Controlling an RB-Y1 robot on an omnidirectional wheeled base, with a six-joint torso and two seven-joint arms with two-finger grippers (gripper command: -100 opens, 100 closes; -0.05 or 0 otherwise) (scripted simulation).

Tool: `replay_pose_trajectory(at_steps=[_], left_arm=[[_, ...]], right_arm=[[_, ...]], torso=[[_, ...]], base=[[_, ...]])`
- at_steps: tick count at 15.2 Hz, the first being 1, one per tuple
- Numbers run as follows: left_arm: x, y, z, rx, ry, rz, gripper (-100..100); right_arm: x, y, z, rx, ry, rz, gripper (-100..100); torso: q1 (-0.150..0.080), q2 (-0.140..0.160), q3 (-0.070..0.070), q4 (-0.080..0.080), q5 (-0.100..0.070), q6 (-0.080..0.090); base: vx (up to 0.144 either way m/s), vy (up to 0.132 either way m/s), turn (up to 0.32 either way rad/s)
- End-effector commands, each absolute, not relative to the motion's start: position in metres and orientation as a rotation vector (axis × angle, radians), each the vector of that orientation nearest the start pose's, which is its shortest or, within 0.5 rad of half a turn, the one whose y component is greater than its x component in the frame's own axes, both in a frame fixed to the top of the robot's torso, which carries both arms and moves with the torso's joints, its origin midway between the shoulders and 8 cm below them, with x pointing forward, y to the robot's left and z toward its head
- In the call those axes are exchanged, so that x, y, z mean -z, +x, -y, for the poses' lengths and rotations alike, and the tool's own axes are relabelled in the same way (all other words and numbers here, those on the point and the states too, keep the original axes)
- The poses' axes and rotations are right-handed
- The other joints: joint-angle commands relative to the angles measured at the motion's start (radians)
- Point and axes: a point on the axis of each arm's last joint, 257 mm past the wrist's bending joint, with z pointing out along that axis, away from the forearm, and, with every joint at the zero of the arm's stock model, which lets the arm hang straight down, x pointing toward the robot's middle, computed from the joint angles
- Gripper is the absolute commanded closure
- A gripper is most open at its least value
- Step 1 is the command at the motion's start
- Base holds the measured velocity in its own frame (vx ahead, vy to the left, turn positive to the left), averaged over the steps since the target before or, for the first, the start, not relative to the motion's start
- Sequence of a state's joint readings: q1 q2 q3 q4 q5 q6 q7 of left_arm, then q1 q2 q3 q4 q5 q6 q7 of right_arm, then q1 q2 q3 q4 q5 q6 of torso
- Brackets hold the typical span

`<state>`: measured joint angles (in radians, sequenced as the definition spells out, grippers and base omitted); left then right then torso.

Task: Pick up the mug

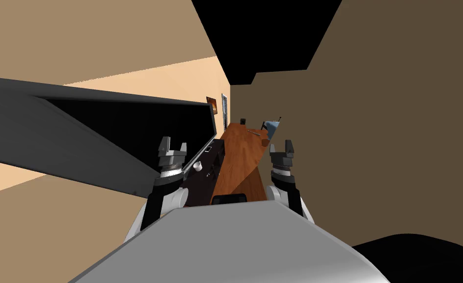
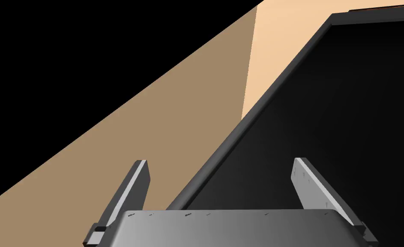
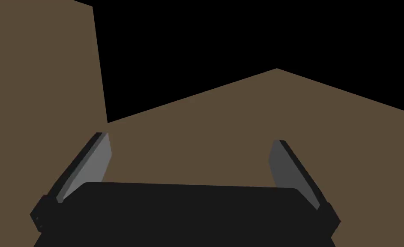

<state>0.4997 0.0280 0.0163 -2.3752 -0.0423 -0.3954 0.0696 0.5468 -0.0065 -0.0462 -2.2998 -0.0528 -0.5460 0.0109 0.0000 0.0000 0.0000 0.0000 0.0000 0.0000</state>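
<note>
A small white mug (image 1: 199, 165) stands on a dark low surface (image 1: 206, 182) below a big dark screen. My left gripper (image 1: 174, 144) is raised just beside the mug on its left, open and holding nothing. In the left wrist view the left gripper (image 2: 219, 161) stands wide open, facing the screen's frame (image 2: 239, 128) and a tan wall. My right gripper (image 1: 281, 146) is raised on the other side, over the edge of a reddish wooden top. The right gripper (image 3: 190, 138) is also wide open and empty, in front of a brown wall.
The big dark screen (image 1: 102, 127) slants across the left. The reddish wooden top (image 1: 242, 152) runs forward between the arms, with a blue thing (image 1: 271, 128) and a small brown thing (image 1: 265, 142) at its far end. A brown wall (image 1: 372, 147) stands close on the right.
</note>
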Motion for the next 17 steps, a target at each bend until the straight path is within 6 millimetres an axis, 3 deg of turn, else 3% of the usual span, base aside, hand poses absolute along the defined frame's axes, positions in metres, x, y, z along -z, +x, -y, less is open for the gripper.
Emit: replay_pose_trajectory(at_steps=[1,10,16,17], left_arm=[[-0.037,0.349,-0.274,1.307,-0.648,-0.702,-100],[0.011,0.379,-0.284,1.229,-0.729,-0.879,-100],[0.057,0.399,-0.3,1.145,-0.819,-1.013,-100],[0.072,0.404,-0.306,1.115,-0.845,-1.054,-100]], right_arm=[[-0.028,0.324,0.302,-1.267,0.654,-0.569,0],[-0.028,0.324,0.302,-1.267,0.654,-0.569,0],[-0.028,0.324,0.302,-1.267,0.654,-0.569,0],[-0.028,0.324,0.302,-1.267,0.654,-0.569,0]], torso=[[0.0,0.0,0.0,0.0,0.0,0.0],[0.0,-0.003,-0.002,-0.001,0.0,0.0],[0.0,-0.003,-0.002,-0.001,0.0,0.0],[0.0,-0.003,-0.002,-0.001,0.0,0.0]], base=[[0.009,-0.001,-0.009],[0.029,-0.003,-0.016],[0.035,-0.005,-0.018],[0.036,-0.008,-0.022]])
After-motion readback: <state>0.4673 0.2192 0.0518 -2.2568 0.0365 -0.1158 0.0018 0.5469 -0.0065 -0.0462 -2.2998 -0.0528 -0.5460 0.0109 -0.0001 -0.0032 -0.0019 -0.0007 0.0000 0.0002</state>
